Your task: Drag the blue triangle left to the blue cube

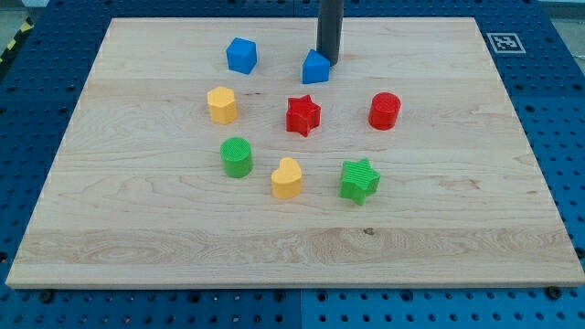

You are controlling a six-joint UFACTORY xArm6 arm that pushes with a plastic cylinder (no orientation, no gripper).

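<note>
The blue triangle [315, 68] lies near the board's top middle. The blue cube [242, 55] sits to its left, a clear gap between them. My tip [329, 60] is the lower end of a dark rod that comes down from the view's top. It stands right at the triangle's upper right side, touching or almost touching it.
Below these lie a yellow block [222, 104], a red star [303, 115] and a red cylinder [385, 111]. Lower still are a green cylinder [237, 156], a yellow heart-shaped block [287, 178] and a green star [359, 180]. The wooden board [457, 238] rests on a blue pegboard table.
</note>
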